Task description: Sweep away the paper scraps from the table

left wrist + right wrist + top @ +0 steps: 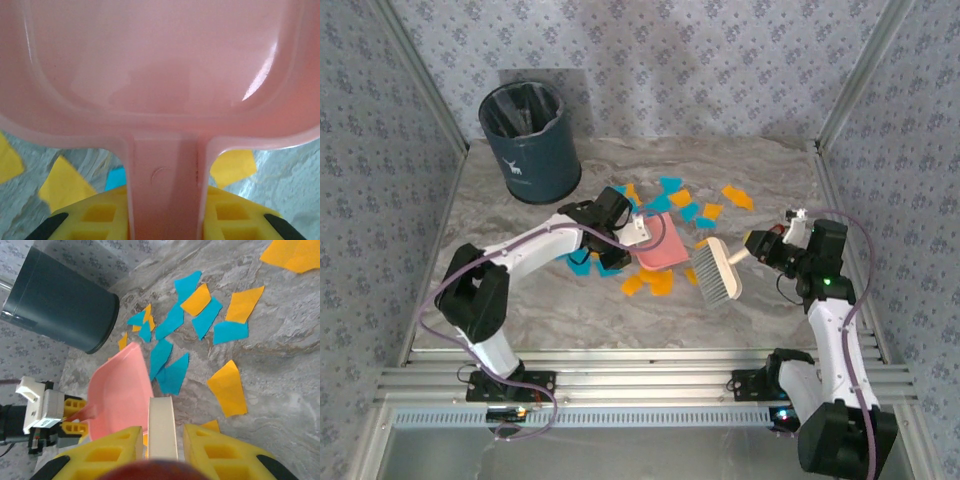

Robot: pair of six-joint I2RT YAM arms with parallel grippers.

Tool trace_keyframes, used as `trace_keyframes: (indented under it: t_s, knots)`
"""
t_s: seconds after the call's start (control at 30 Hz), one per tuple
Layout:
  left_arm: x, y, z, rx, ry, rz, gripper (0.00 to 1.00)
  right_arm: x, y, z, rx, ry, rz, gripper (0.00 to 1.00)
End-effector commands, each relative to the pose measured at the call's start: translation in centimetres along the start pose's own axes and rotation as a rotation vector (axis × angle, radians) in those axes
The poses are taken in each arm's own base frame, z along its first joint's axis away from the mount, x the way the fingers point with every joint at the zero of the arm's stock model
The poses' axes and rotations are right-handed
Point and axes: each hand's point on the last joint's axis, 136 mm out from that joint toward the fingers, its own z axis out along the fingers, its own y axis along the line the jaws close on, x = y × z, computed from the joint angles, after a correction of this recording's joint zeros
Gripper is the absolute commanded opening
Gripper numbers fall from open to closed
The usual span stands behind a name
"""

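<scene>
Robot lab test booth, marble-look table framed by aluminium rails, patterned wall panels

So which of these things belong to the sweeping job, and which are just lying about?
In the job: paper scraps, table, pink dustpan (left tool), brush (right tool), probably the bin.
Just there: patterned walls, aluminium rails.
</scene>
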Motion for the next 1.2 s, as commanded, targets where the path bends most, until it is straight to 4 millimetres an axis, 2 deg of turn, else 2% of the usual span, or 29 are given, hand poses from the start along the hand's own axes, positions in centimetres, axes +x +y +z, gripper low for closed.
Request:
trace_keyframes:
  t_s: [0.0, 0.23, 0.37, 0.47, 0.73, 1.0, 1.17]
  knots:
    - [1.9, 1.1, -2.6, -0.092, 0.08, -0.012, 0.0, -0.4, -0.5, 0.1, 0.014, -0.03, 0.03, 0.0]
    - [3.0, 1.5, -7.3, -0.075, 0.047, -0.147, 0.0, 0.8, -0.1, 2.0, -0.039, 0.013, 0.062, 0.0]
    - [3.1, 2.2, -9.9, -0.091, 0.031, -0.209, 0.0, 1.5, 1.2, 3.7, -0.096, 0.036, 0.071, 0.0]
    - [2.6, 2.6, -10.8, -0.098, 0.007, -0.252, 0.0, 2.5, 2.5, 5.4, -0.12, 0.072, 0.06, 0.0]
    - [2.1, 1.8, -10.8, -0.019, 0.001, -0.3, 0.0, 4.6, 6.3, 9.8, -0.187, 0.136, 0.036, 0.0]
    - [3.0, 3.1, -10.7, -0.12, 0.002, -0.323, 0.0, 6.7, 9.2, 13.5, -0.257, 0.199, 0.025, 0.0]
    - [3.5, 3.2, -10.7, -0.145, 0.005, -0.314, 0.0, 8.2, 10.3, 15.3, -0.281, 0.247, 0.023, 0.0]
